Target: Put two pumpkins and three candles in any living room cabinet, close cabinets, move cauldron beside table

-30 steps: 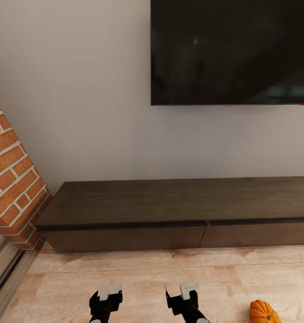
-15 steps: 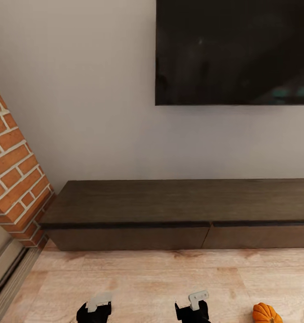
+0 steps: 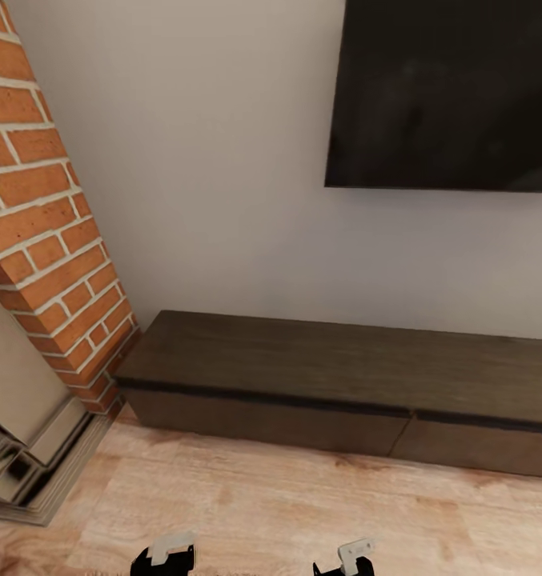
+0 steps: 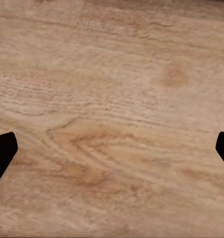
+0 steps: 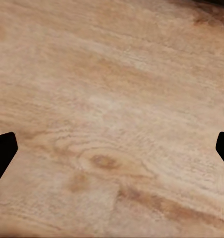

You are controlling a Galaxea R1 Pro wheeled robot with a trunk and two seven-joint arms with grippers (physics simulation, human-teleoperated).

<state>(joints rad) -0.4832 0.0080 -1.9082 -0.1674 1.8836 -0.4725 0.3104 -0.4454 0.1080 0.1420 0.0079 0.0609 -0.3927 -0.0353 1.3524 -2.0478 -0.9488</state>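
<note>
**Facing a shut cabinet, both grippers empty**

The long dark-brown cabinet (image 3: pixel 335 376) runs from the lower left of the head view out past the right edge, sitting against the pale wall under a black screen (image 3: pixel 455 88) in the upper right. Both drawer fronts look flush and shut, split by a thin seam at lower right. A brick column (image 3: pixel 46 208) fills the upper left.

At the bottom edge, the left gripper (image 3: pixel 165 554) and right gripper (image 3: pixel 351 558) just peek in. In the wrist views, each one's dark fingertips sit far apart at opposite edges, with bare wood floor (image 4: pixel 112 114) between them: spread wide, holding nothing.

I'd judge those fronts stiff, smooth and awkward: with no handles, the best purchase is likely the dark recessed strip under the top.
</note>
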